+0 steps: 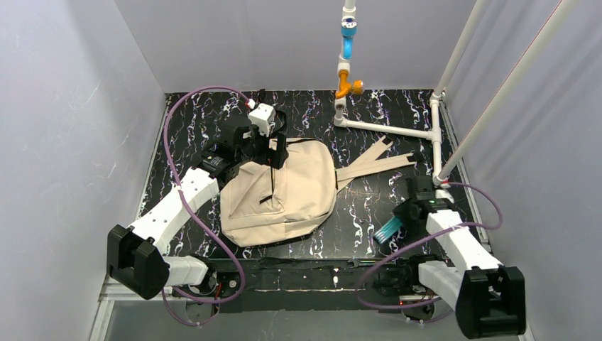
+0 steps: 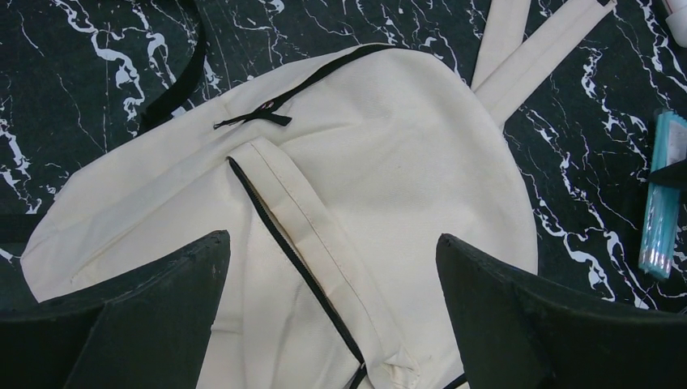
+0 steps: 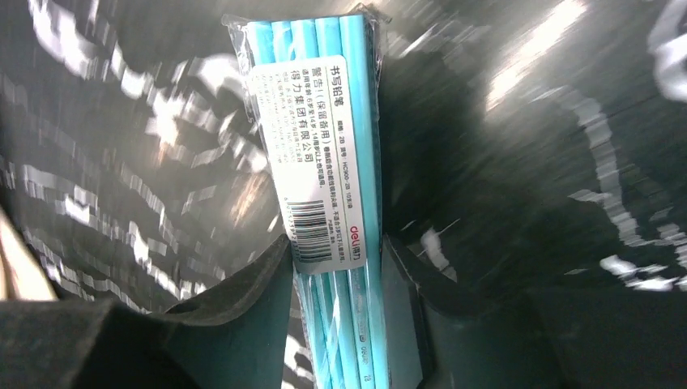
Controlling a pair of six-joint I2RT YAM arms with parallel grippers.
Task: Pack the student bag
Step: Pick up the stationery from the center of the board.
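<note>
Two white robot arms rise from the near edge of a black tabletop (image 1: 355,206) veined with white.

Nearest, on the right, the right hand (image 1: 399,222) reaches down to a pack of pencils (image 1: 388,231): turquoise pencils in a clear wrapper with a white printed label and barcode. Its two dark fingers (image 3: 243,300) press against the pack's two long sides, holding it between them, about half closed. The pack lies well to the right of the bag, apart from it.

In the middle of the tabletop lies the student bag (image 1: 284,192), beige fabric, flat, front face up, its rounded top toward the right. A black zip (image 2: 283,243) runs along the front pocket.

Over the bag's far left part hovers the left hand (image 1: 273,153), pointing down, its fingers (image 2: 162,308) spread wide with nothing between them; they do not touch the fabric.

Farther right, the bag's beige straps (image 1: 369,165) trail across the tabletop. Beyond them stands a white pipe frame (image 1: 387,129) near the back wall.
</note>
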